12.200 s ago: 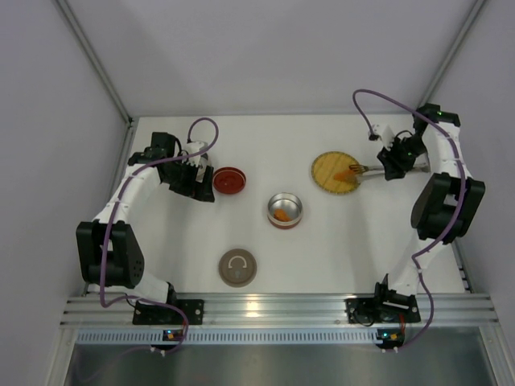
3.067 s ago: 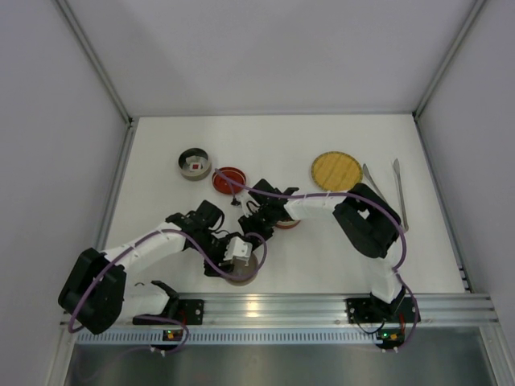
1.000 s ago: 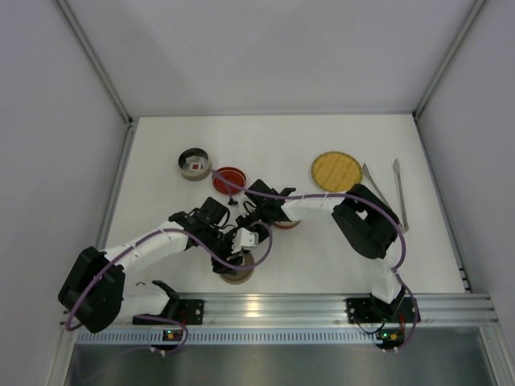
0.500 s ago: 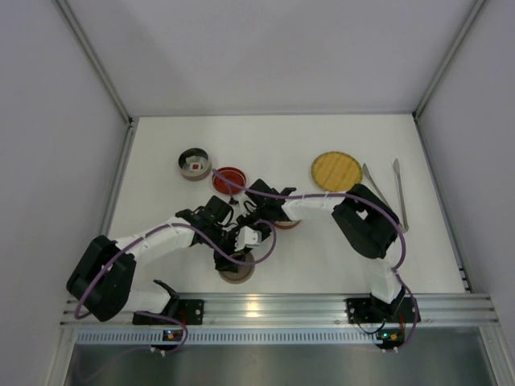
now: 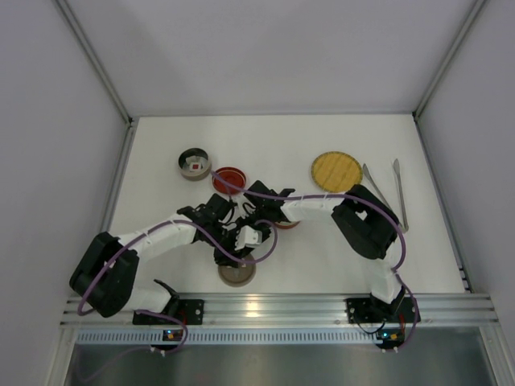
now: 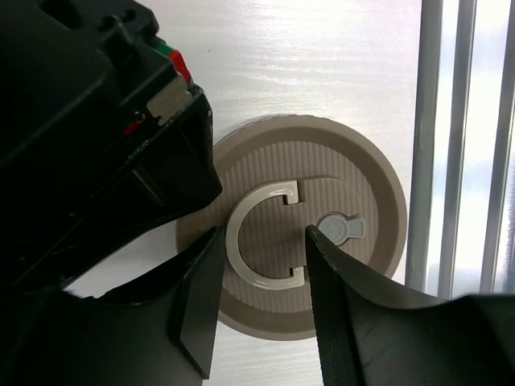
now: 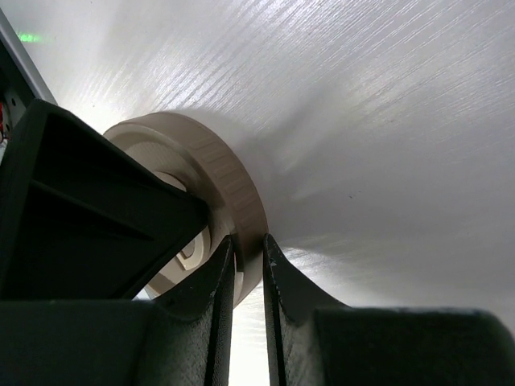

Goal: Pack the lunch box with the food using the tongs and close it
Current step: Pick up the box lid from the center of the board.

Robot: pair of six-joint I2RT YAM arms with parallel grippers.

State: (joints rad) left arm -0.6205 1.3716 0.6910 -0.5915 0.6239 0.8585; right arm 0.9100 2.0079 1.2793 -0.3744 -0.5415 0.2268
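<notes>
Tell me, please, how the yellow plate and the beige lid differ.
The yellow plate is wider and lies farther back, right of centre; the beige lid is smaller and lies nearer, left of centre. The lid bears a pale ring handle; the plate shows none. Both are round.

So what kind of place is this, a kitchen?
Probably a robot test booth, not a kitchen: two robot arms bolted to a metal rail, a white table boxed in by blank walls, with a pot, dishes and tongs nearby.
</notes>
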